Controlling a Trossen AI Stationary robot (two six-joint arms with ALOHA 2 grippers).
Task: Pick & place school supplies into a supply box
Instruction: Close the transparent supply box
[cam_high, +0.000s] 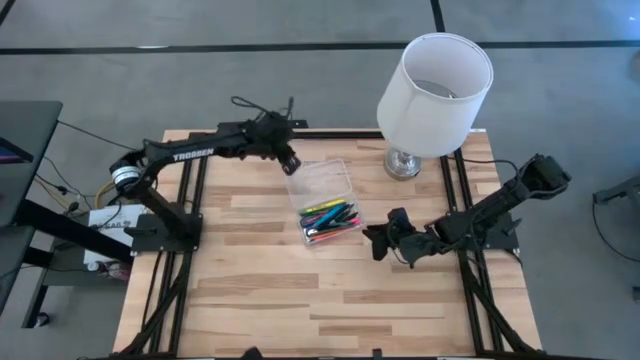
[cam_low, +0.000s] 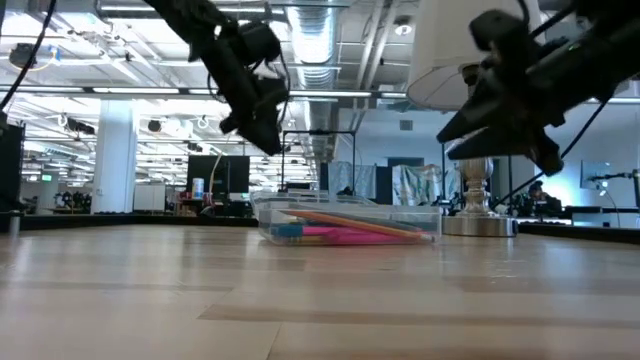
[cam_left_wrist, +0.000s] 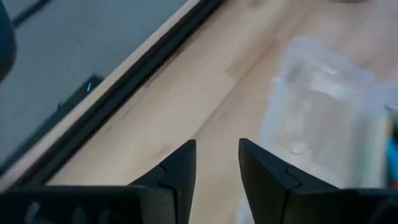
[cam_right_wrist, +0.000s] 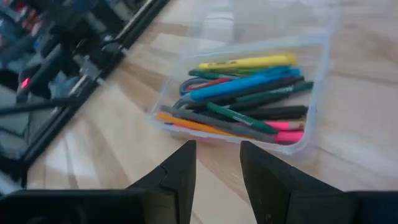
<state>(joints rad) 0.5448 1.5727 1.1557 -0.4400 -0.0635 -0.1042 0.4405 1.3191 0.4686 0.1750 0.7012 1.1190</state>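
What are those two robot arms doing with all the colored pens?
The pens and markers already lie together at one end of the clear supply box in the middle of the wooden table; the box's other half looks bare. Neither arm is holding anything. The left pincer hangs above the box's far edge with a small gap between its fingers. The right pincer hovers beside the box, also with empty, slightly parted fingers. A white lamp stands behind the box.
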